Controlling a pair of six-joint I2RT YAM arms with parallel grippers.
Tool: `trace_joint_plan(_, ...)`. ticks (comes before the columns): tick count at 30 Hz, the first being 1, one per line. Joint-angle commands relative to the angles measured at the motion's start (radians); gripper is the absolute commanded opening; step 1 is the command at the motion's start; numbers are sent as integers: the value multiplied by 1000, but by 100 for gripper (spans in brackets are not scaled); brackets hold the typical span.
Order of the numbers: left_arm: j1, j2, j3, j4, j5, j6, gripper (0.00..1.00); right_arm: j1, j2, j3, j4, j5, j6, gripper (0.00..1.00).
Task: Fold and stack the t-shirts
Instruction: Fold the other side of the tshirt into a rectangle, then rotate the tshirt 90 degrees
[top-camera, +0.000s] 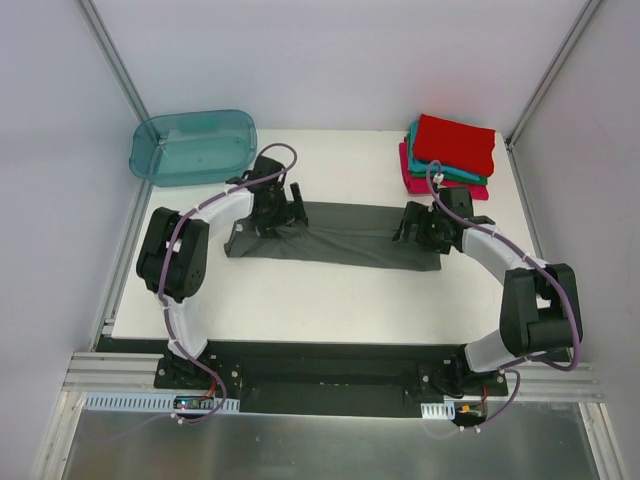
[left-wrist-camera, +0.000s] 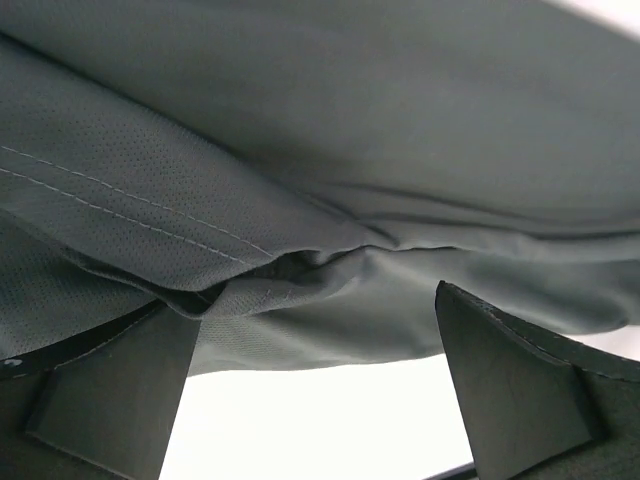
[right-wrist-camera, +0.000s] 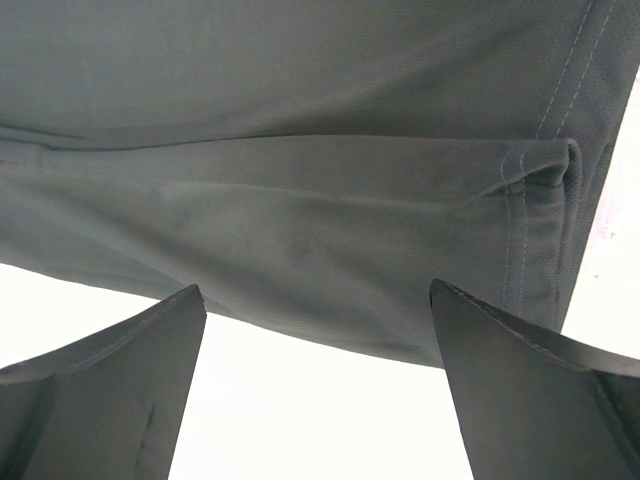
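A dark grey t-shirt (top-camera: 340, 235) lies on the white table as a long folded strip running left to right. My left gripper (top-camera: 275, 222) is low over its left end and my right gripper (top-camera: 420, 232) is low over its right end. In the left wrist view the gripper (left-wrist-camera: 315, 300) is open, with the rumpled near edge of the shirt (left-wrist-camera: 330, 150) just beyond its fingertips. In the right wrist view the gripper (right-wrist-camera: 315, 288) is open at the shirt's (right-wrist-camera: 300, 200) near edge by the stitched hem. Neither holds cloth. A stack of folded t-shirts (top-camera: 452, 150), red on teal on magenta-pink, sits at the back right.
A translucent teal plastic tub (top-camera: 192, 146) stands at the back left corner. Bare white table (top-camera: 330, 295) lies in front of the grey shirt. Frame posts and grey walls close in the sides and back.
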Motion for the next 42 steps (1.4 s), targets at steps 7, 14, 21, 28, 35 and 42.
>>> trace_joint_plan(7,4,218,428,-108,-110,82,99,-1,35,63,-80,81,-45,96)
trace_joint_plan(14,4,271,488,-187,-128,105,99,-1,27,66,-81,81,-48,96)
trace_joint_plan(21,1,182,455,-184,-214,132,99,-1,15,56,-64,81,-54,96)
trace_joint_plan(28,1,39,289,-159,-309,102,99,19,-31,33,-34,81,-80,96)
trace_joint_plan(35,44,-7,157,-121,-320,82,99,67,15,57,-33,61,-117,96)
trace_joint_plan(42,160,97,105,-67,-185,21,99,67,112,108,-142,175,-8,96)
